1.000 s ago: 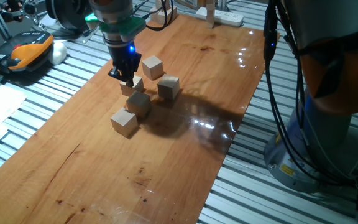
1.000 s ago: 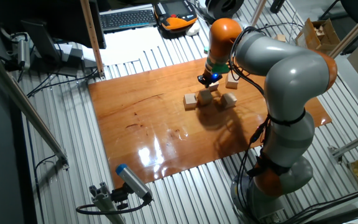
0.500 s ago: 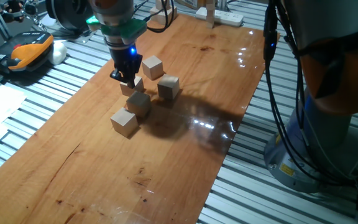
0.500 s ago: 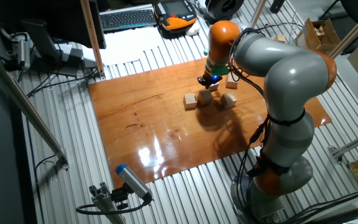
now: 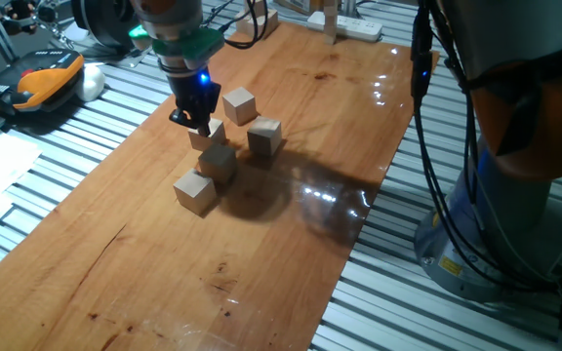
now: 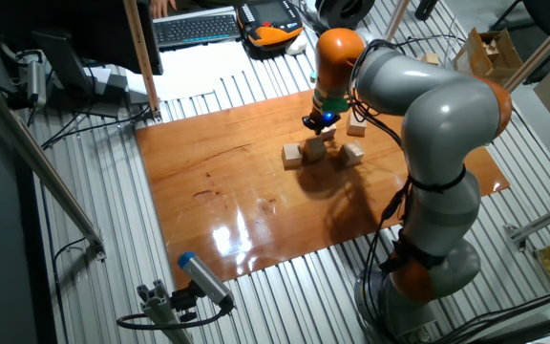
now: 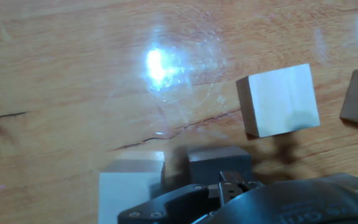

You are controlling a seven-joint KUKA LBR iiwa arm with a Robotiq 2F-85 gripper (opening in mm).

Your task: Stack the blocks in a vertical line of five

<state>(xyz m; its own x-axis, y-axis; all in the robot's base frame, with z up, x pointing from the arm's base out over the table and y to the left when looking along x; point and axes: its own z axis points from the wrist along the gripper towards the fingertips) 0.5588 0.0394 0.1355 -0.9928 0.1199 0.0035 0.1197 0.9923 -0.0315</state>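
Observation:
Five light-tan wooden blocks lie close together, unstacked, on the wooden board (image 5: 291,244). They are a front block (image 5: 195,191), a middle block (image 5: 218,160), a right block (image 5: 264,136), a far block (image 5: 239,104) and one (image 5: 210,134) right at the fingertips. My gripper (image 5: 192,120) hovers just above that last block with nothing in it. In the other fixed view the gripper (image 6: 317,124) is over the same cluster (image 6: 315,150). The hand view shows a pale block (image 7: 278,99) ahead, another (image 7: 132,186) at lower left and a shaded one (image 7: 219,163) under the hand. The fingers are shut.
A white power strip (image 5: 349,24) lies at the board's far end. An orange-and-black device (image 5: 47,78) and papers sit on the slatted table to the left. The arm's base and cables (image 5: 515,195) stand to the right of the board.
The gripper has stayed in place over the cluster. No block has moved.

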